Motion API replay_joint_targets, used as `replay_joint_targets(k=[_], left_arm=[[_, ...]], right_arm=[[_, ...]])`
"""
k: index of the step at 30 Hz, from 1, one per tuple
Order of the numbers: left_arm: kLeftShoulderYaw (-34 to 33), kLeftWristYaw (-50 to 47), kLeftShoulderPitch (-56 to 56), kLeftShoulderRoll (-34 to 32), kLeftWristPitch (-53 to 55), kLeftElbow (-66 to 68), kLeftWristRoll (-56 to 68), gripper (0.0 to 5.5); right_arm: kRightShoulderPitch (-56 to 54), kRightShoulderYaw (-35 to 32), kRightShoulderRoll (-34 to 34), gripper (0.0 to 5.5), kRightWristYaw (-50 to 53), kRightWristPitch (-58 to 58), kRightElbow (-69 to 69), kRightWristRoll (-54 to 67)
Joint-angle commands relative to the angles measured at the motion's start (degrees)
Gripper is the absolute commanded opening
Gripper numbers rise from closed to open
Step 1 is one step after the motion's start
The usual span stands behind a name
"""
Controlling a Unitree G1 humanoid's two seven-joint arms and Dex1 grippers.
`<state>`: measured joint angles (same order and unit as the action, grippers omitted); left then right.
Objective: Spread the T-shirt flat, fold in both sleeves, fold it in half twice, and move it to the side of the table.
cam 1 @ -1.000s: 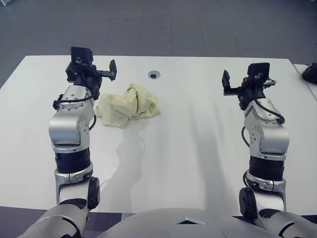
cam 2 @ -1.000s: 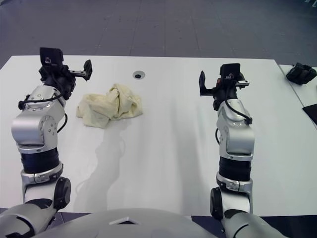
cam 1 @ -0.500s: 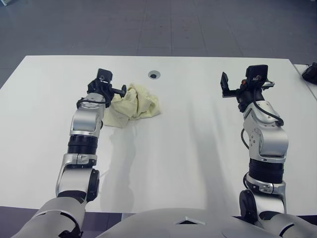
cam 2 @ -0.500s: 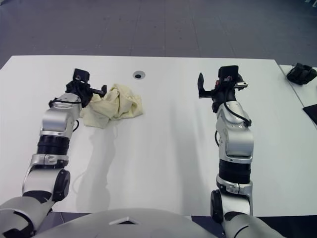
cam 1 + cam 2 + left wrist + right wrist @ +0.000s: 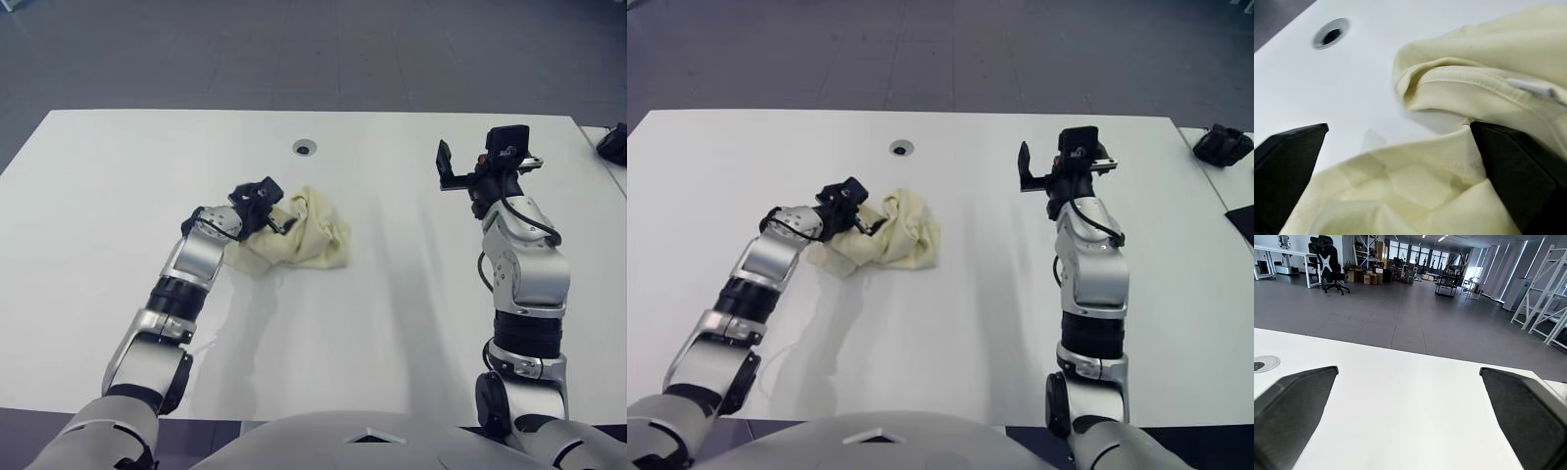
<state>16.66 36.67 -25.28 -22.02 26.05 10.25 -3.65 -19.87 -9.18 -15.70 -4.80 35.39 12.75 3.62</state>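
The T-shirt [image 5: 299, 235] is lying crumpled on the table [image 5: 98, 176], on the robot's side of the cable hole [image 5: 305, 147], its bundle running roughly left to right. We are watching the left gripper [image 5: 268, 208], by far the nearer, nosing into its left end, fingers spread wide around loose folds, nothing clamped. The right gripper [image 5: 485, 164] is hanging well right of the hole, wide open and empty.

White desk [image 5: 392, 323] up front, round cable hole [image 5: 305, 147] near its far edge. Grey tiled floor [image 5: 294, 49] beyond. Black office chair [image 5: 1327, 259], metal racks [image 5: 1547, 293], tall windows [image 5: 1488, 259], ceiling strip lights [image 5: 1441, 238] on.
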Motion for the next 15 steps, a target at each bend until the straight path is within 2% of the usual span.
replay_joint_targets(k=[1,4,11,15], left_arm=[[0.82,3.94,2.82,-1.96,4.52,-7.47,1.72,5.40],[-1.56,5.69,1.93,-4.03,5.10,-10.79,3.00,5.40],[-13.36,10.19,-4.51,-9.92,12.89,-18.08,12.97,5.40],[-10.91,19.78,-2.51,-19.26,22.89,-24.30,18.69,5.40]], right_arm=[[1.04,0.06,-0.84,5.37,-0.44,0.49,1.12,-0.23],[1.58,0.31,-0.49,5.37,-0.26,0.69,1.69,-0.27],[2.81,0.37,-0.51,5.37,-0.23,1.52,2.87,-0.13],[2.83,1.01,-0.32,5.37,-0.49,1.39,2.43,-0.10]])
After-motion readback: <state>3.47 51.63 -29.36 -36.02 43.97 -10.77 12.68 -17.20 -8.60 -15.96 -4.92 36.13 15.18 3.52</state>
